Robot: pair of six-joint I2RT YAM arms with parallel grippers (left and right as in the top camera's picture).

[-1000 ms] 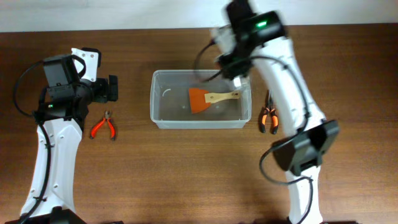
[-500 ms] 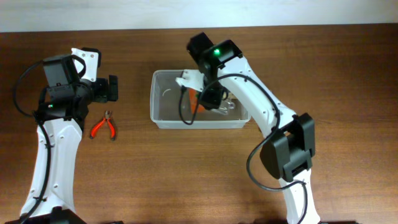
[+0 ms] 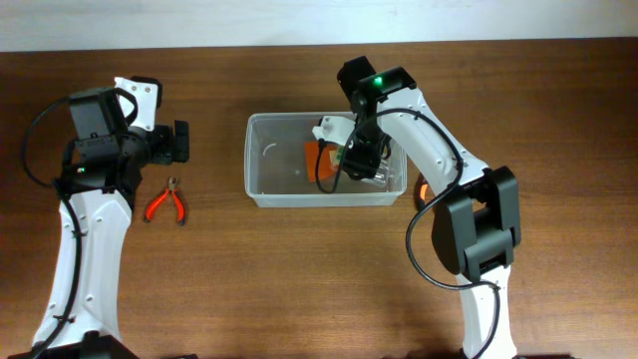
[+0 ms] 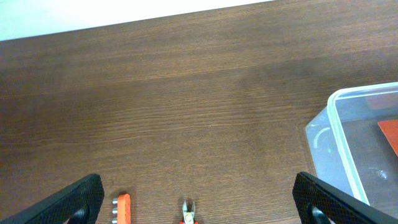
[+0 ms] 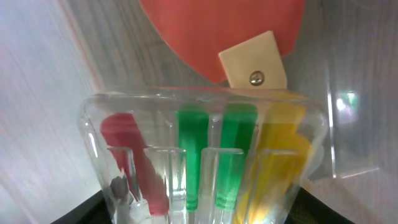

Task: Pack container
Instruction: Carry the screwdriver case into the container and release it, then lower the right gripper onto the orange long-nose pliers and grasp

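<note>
My right end effector (image 3: pixel 357 160) is releasing the bit case (image 5: pixel 199 155) into the container (image 3: pixel 249 160), with the scraper (image 5: pixel 211 37) packed beneath it. My left end effector (image 4: pixel 199 208) is wide; the red pliers (image 3: pixel 166 204) beside it are not yet packed.

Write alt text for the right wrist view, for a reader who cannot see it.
A small clear case of red, green and yellow bits fills the view, being released by the right gripper. Behind it lies an orange scraper with a pale wooden handle, on the floor of the container.
</note>
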